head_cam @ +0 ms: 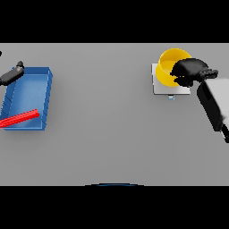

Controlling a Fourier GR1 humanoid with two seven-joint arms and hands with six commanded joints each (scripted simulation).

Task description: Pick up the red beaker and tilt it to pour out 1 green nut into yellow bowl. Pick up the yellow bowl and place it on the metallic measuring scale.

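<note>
Working over the grey desk (107, 134), setting the yellow bowl (169, 67) squarely on the metallic measuring scale (157, 87) directly beneath the right hand (191, 70). Gripping the bowl's rim with curled fingers; easing it level before letting go.

I have one view only, from the head, looking steeply down at the grey table (107, 134). It takes in the table from its left side to its right, from fairly high up.
</note>
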